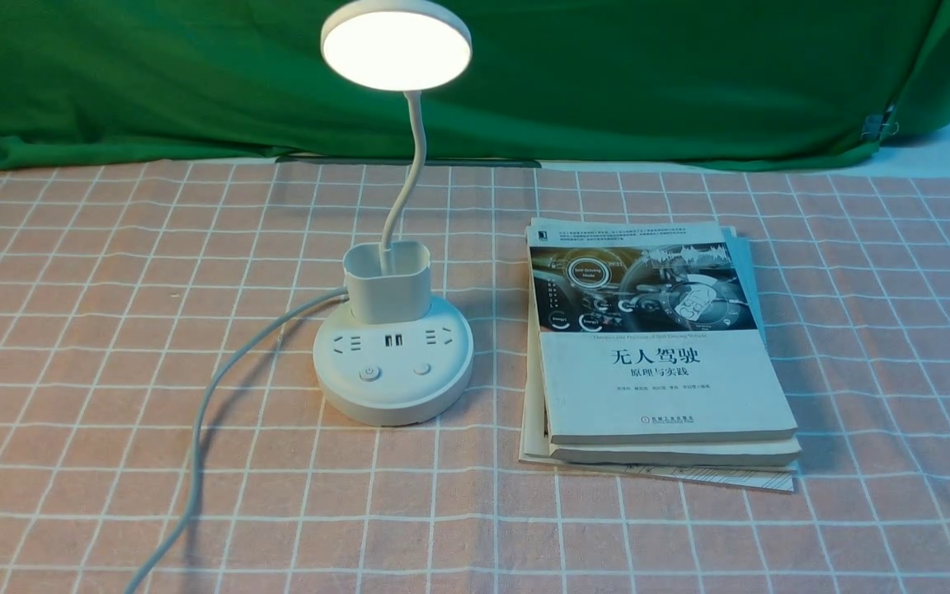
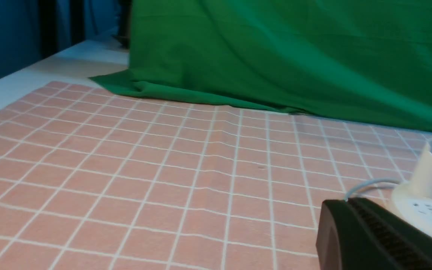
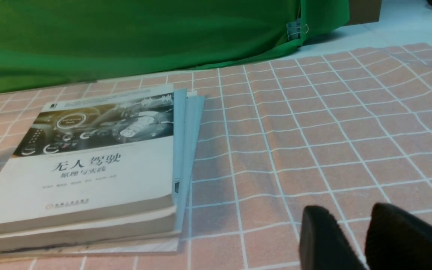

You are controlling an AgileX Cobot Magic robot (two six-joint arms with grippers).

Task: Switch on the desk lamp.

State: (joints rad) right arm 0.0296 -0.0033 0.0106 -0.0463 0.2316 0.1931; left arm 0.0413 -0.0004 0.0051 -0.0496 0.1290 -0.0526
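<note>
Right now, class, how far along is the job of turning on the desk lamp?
Done: the desk lamp is lit, its round head glowing. In hand: nothing; neither arm shows in the front view, and the right gripper grips nothing, its fingers slightly apart over the checked cloth. Left: nothing visible.

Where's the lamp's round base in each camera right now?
Front view: base sits center-left on the checked cloth, left of the books.
Left wrist view: base shows at the frame edge, behind a dark gripper finger.
Right wrist view: not identifiable.
Shared landmark: the checked cloth.
</note>
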